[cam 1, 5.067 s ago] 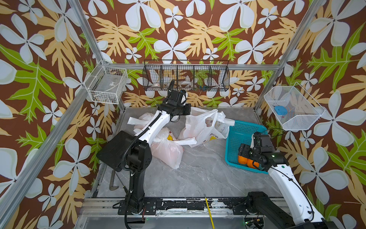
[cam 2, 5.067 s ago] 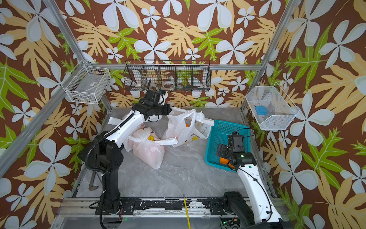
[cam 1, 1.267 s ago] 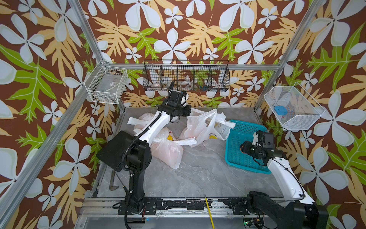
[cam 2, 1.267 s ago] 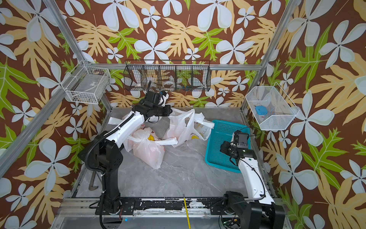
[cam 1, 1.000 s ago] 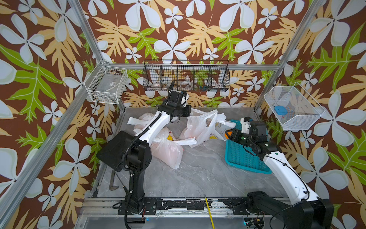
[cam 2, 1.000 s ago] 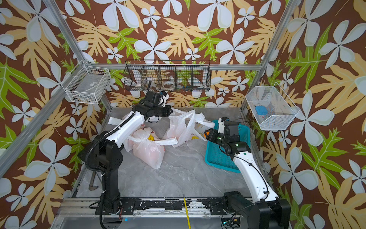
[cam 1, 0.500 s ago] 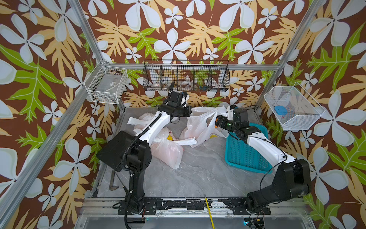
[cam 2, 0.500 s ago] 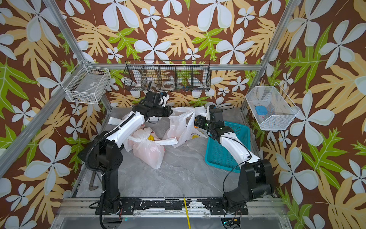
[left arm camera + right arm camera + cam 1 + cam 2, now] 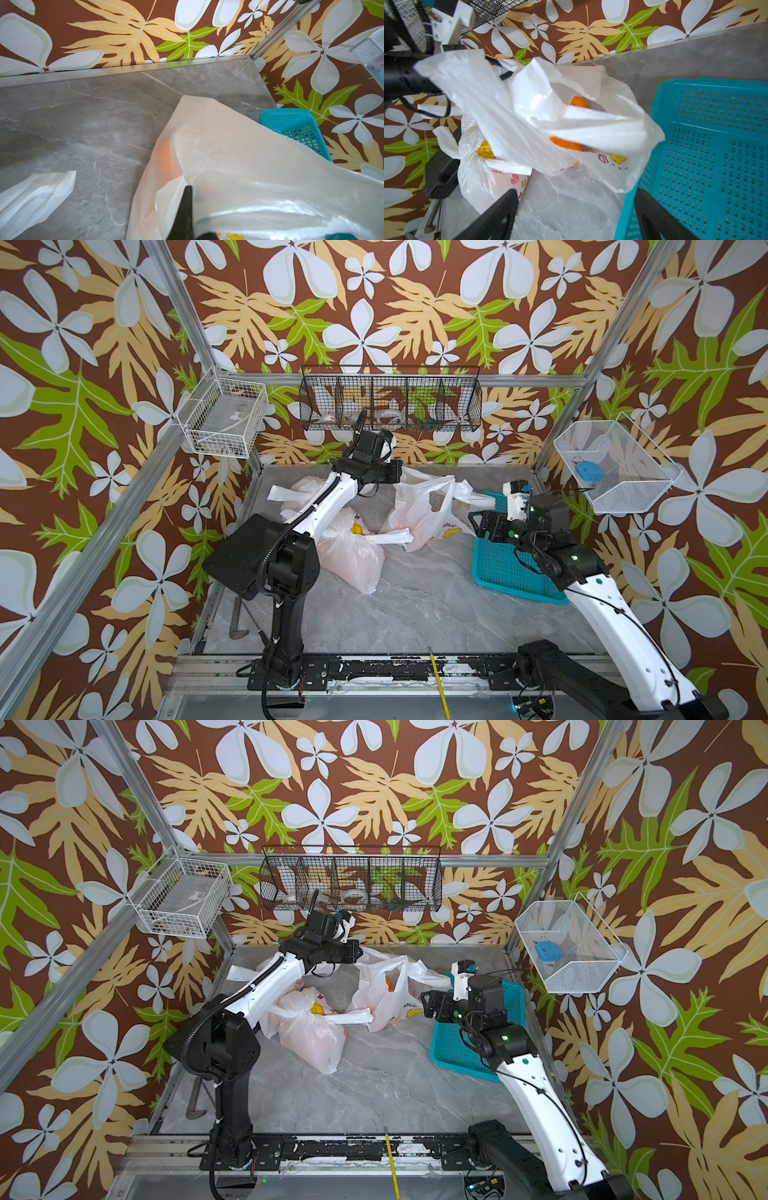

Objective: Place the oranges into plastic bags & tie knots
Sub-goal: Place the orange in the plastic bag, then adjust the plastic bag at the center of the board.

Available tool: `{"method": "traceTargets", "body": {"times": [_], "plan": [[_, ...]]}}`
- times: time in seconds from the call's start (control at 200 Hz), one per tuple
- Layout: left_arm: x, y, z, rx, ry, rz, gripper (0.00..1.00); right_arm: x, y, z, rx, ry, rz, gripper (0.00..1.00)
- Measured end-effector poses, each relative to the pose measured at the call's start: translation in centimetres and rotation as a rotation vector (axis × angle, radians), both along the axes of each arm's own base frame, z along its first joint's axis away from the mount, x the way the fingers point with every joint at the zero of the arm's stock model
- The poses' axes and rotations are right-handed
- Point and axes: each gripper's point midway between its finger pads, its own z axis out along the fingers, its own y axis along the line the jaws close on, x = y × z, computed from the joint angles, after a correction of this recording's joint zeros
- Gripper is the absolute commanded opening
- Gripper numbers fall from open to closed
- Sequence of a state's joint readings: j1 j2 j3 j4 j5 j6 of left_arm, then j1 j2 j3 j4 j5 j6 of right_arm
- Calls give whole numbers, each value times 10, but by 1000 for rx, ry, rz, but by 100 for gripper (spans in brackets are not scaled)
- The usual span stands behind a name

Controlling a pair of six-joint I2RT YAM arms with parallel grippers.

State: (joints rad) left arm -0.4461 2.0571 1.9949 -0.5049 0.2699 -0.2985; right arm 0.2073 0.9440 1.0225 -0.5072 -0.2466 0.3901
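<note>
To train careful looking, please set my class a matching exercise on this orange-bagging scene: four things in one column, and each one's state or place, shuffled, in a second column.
Things
1. left gripper
2. right gripper
3. teal basket
4. knotted bag

States or places
A. open, holding nothing
B. lying on the table, tied shut
C. shut on a handle of the open bag
D. perforated, standing on the table beside the open bag

Pairs: 1-C, 2-A, 3-D, 4-B
</note>
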Motion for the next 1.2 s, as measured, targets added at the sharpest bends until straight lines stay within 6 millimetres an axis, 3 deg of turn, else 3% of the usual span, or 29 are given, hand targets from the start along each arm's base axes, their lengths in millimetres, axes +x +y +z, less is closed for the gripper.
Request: {"method": "traceTargets", "body": {"times": [0.18,0.33,0.525,0.741,0.871,0.996,1.046,1.071,1.201], "plan": [[0,-1,3,-8,-1,0,0,-13,-7,36,-52,-96,66,91],[0,-2,3,-10,-1,-6,0,9,5,56,-143,-160,187,90],[-1,-3,3,-12,-1,-17,0,54,25,34,-270,-104,378,85],[-2,-3,0,-5,0,-21,0,67,27,16,-377,-84,464,82],[-2,-3,0,-5,0,-21,0,68,27,-4,-413,-35,493,64],[-2,-3,1,-6,-1,-21,0,70,30,-11,-421,-27,517,17],[-2,-3,1,-6,0,-21,2,70,32,-9,-416,-33,521,4],[-2,-3,1,-6,0,-21,8,69,32,-6,-413,-40,521,0],[-7,0,13,-11,-22,-23,35,61,42,18,-358,-111,548,0]]}}
